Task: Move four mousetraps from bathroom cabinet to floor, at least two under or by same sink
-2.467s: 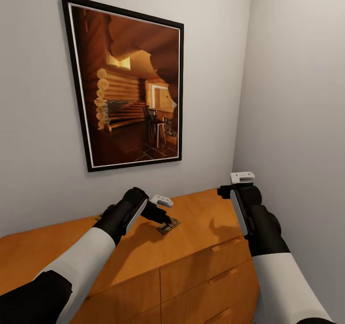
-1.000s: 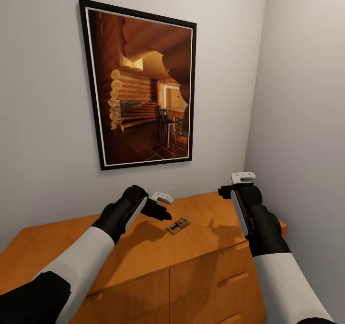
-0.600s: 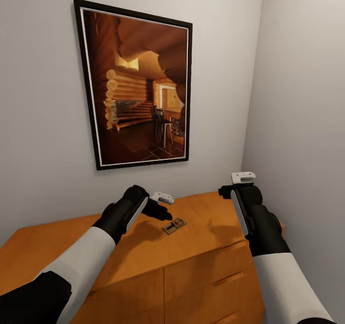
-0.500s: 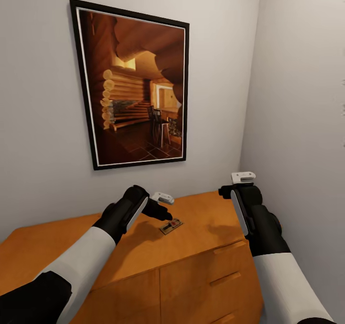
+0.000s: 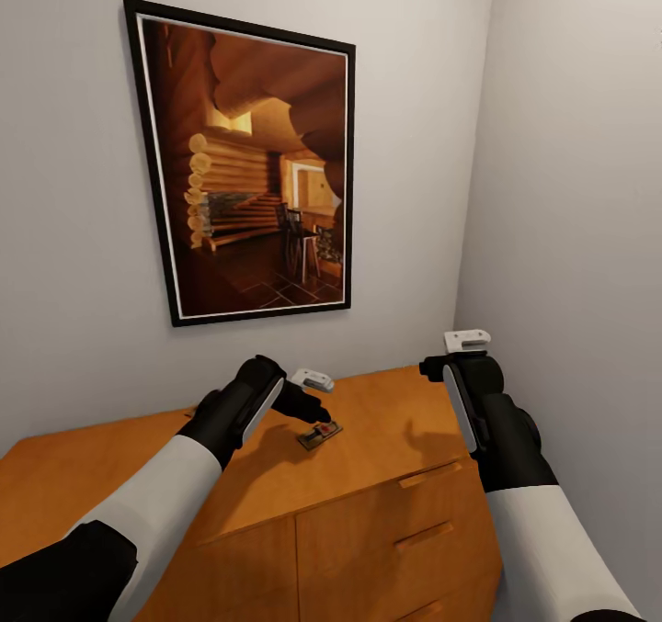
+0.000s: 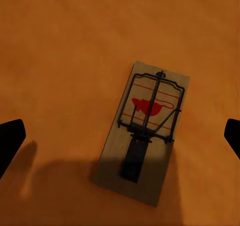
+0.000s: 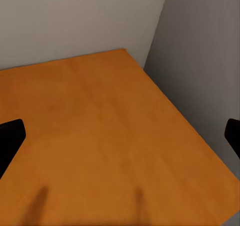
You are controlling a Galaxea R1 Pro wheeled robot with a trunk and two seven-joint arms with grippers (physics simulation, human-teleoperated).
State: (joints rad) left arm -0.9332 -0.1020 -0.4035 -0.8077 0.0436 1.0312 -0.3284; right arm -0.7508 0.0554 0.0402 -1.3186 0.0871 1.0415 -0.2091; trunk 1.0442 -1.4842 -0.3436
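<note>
One mousetrap (image 5: 319,435), a flat brown board with a black wire bar and a red mark, lies on the smooth top of the orange-brown cabinet (image 5: 386,415). My left gripper (image 5: 309,409) hovers just above and beside it, open. In the left wrist view the mousetrap (image 6: 142,133) lies between the widely spread fingertips (image 6: 10,141) without touching them. My right gripper (image 5: 430,367) hangs open over the cabinet's bare right end, and its wrist view has the cabinet top (image 7: 100,126) between the dark fingertips (image 7: 10,138).
A large framed picture (image 5: 248,172) hangs on the wall behind the cabinet. A side wall (image 5: 570,190) closes the corner to the right. The cabinet front has drawers with bar handles (image 5: 425,475).
The whole view has swung a little, so the picture and the cabinet sit further left. The mousetrap now lies closer under my left gripper. Both grippers stay open.
</note>
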